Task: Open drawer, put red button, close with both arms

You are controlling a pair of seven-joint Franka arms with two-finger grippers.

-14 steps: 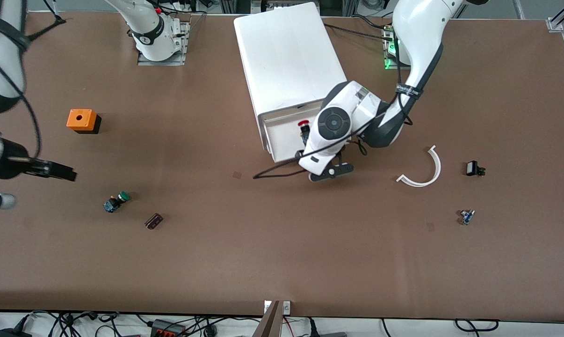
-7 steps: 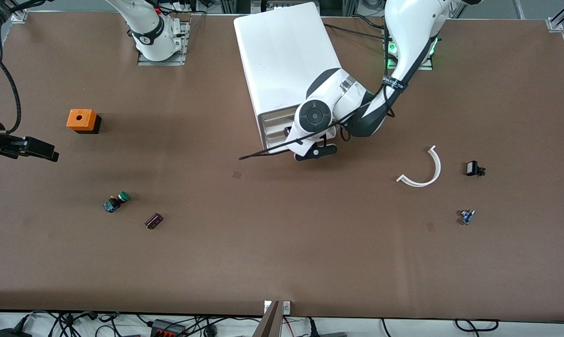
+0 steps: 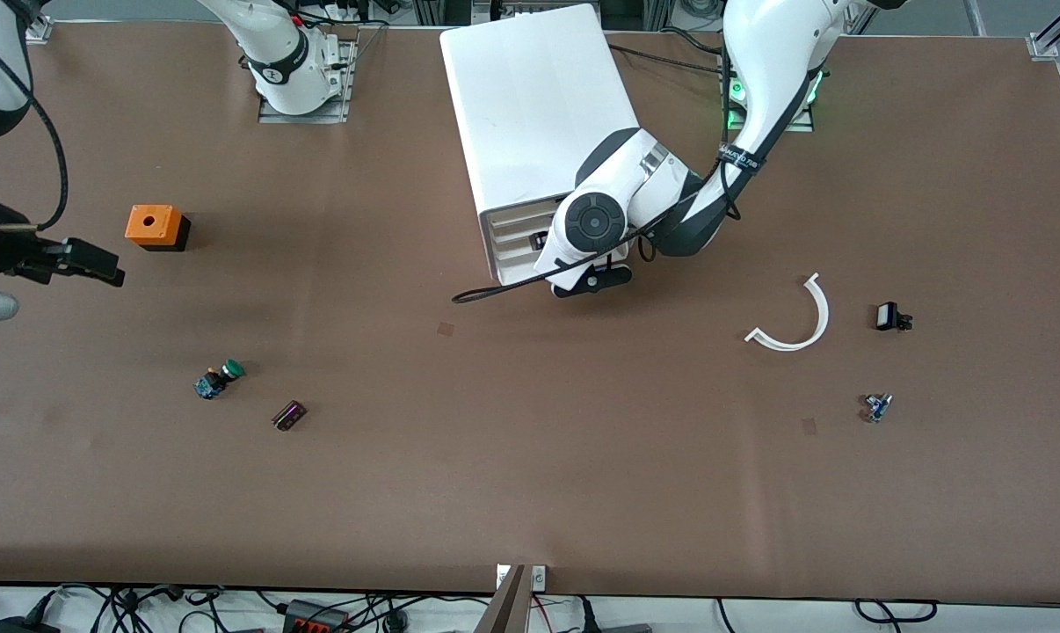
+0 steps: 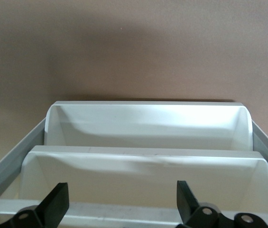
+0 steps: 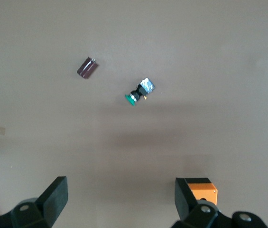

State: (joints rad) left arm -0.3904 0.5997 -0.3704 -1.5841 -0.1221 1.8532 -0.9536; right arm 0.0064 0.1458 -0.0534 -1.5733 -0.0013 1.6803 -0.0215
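Note:
The white cabinet [image 3: 539, 97] stands at the robots' edge of the table. Its drawer fronts [image 3: 514, 239] all sit pushed in. The left wrist view shows two scooped white drawer fronts [image 4: 143, 175] close up. My left gripper [image 4: 122, 205] is open and empty right in front of them; in the front view the arm's wrist [image 3: 593, 224] hides it. The red button is hidden. My right gripper [image 3: 90, 262] is open and empty above the table at the right arm's end, beside the orange cube [image 3: 154, 226]. Its fingers [image 5: 55, 197] frame bare table.
A green-capped button [image 3: 220, 379] and a small dark part [image 3: 289, 415] lie nearer the front camera than the orange cube; both show in the right wrist view [image 5: 139, 91]. A white curved strip [image 3: 798, 321], a black part [image 3: 890, 316] and a small blue part [image 3: 876, 406] lie toward the left arm's end.
The open drawer with the red button in it has slid into the cabinet, my left hand following it. The red button is now out of sight. My right gripper has drawn back toward the robots' side.

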